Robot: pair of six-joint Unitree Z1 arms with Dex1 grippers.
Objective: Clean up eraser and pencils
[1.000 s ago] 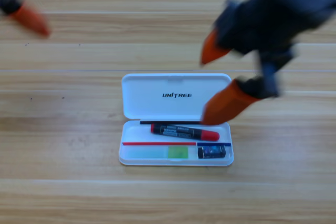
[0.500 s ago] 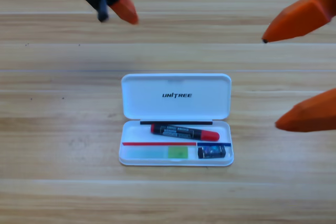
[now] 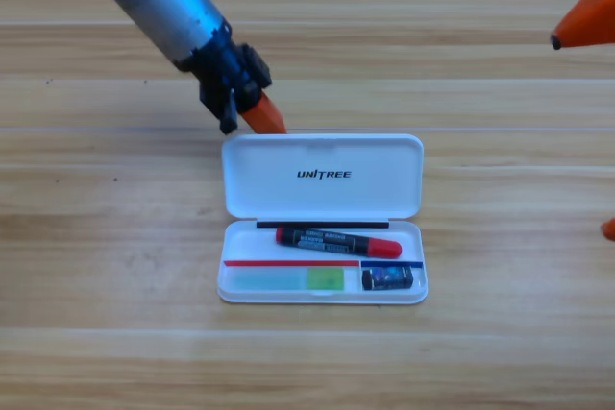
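High view: pencils [image 3: 338,241] in front of left jaws

eraser [image 3: 387,278], pencils [image 3: 338,241] inside open case [image 3: 322,178]

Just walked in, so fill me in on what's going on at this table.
The open white plastic case lies on the wooden table, and everything is already inside its tray: the black-barrelled pencil with red ends, the translucent white pencil with a light-green half and the small dark eraser. The left gripper sits at the back left corner of the raised lid, holding nothing. The right gripper waits at the picture's right edge, jaws apart.
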